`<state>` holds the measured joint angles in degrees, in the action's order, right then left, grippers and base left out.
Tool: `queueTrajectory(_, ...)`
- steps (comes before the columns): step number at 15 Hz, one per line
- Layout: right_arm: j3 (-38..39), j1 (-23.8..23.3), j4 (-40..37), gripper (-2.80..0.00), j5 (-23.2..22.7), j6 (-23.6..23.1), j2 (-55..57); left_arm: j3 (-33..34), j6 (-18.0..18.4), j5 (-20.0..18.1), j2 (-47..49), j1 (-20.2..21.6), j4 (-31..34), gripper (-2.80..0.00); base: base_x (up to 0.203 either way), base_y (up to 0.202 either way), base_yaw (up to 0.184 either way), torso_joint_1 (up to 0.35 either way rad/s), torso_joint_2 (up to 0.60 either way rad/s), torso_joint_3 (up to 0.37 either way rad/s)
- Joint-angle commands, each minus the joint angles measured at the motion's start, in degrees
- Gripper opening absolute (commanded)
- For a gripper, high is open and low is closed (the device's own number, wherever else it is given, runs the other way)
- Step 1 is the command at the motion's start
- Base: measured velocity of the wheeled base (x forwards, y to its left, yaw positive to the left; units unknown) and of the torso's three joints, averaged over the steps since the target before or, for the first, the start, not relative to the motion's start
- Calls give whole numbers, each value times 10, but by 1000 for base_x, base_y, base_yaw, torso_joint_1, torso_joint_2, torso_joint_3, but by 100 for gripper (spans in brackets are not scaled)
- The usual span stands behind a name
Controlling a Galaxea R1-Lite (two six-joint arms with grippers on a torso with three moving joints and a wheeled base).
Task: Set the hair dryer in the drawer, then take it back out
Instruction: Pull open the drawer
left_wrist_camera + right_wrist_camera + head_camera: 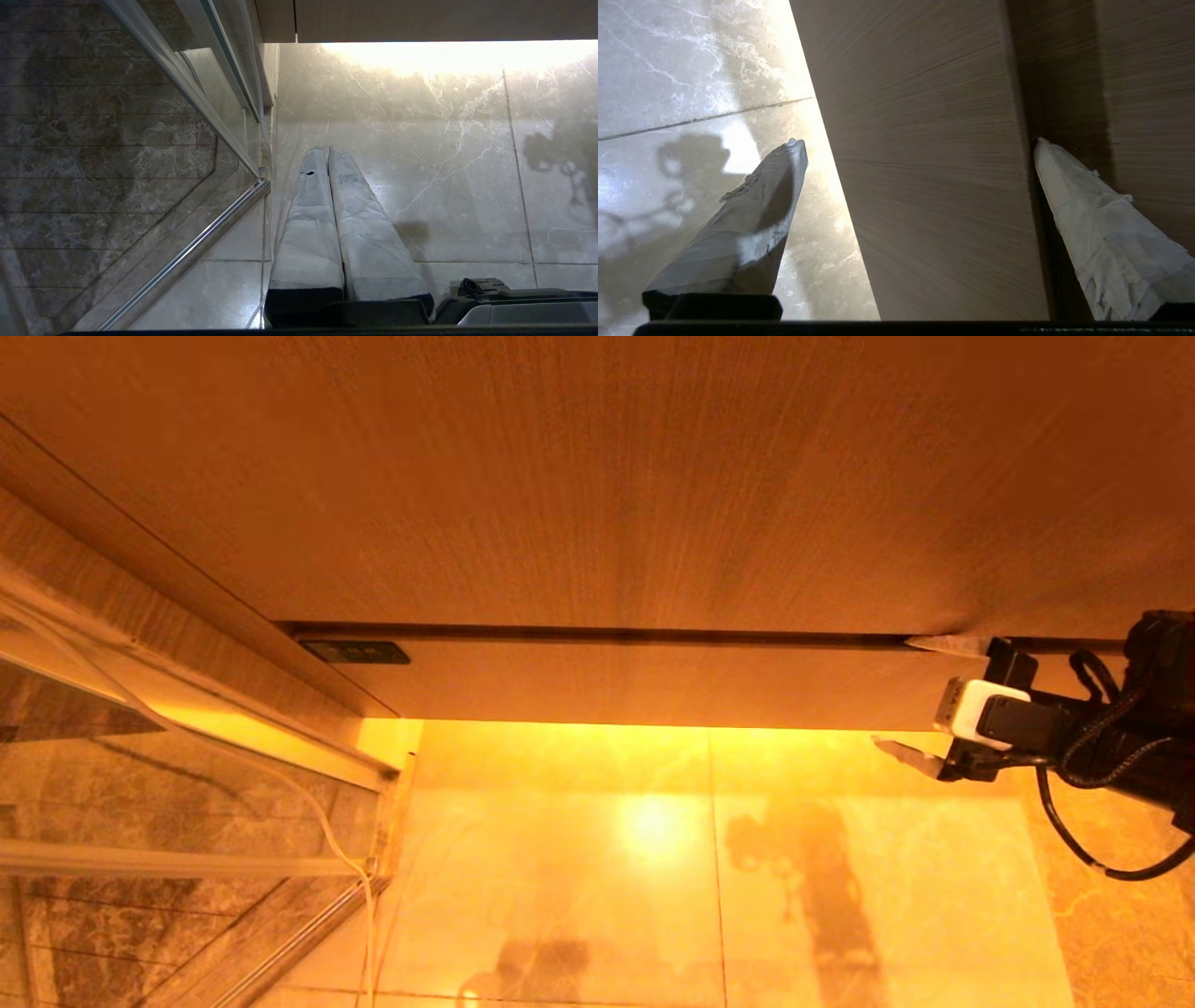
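- Glossy marble floor tiles [840, 896] lie below the wide, shallow wood-grain drawer [653, 686], shut; contents hidden, hair dryer nowhere visible.
- Left claw [327, 151]: pressed together, parked above floor.
- Right claw [920, 142]: spread, straddling the drawer's right end, one fingertip [1041, 144] in the top gap.

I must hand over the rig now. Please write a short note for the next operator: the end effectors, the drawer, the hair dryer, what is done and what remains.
Right end effector: open, at the right end of the drawer, one finger at the gap above the front, the other below its bottom edge.
Left end effector: shut, idle, pointing at the floor.
Drawer: closed.
Hair dryer: in no view.
Done: approach to the drawer front.
Left: open the drawer, put the dryer in, take it out.
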<state>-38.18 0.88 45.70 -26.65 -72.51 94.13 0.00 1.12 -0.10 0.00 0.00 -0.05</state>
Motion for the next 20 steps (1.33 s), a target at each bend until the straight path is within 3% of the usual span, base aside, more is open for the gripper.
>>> queueTrajectory(1,-2,3,0,0,-2,-5,17,1,0,0,0,0,0,-280,0,0,0,0,0,0)
queueTrajectory(12,-14,13,16,0,2,1,78,1,0,0,0,0,0,-280,0,0,0,0,0,0)
queueTrajectory(15,-15,10,-70,0,26,-7,66,1,0,0,0,0,0,-280,0,0,0,0,0,0)
queueTrajectory(20,-23,11,-127,0,59,-11,59,1,0,0,0,0,0,-280,0,0,0,0,0,0)
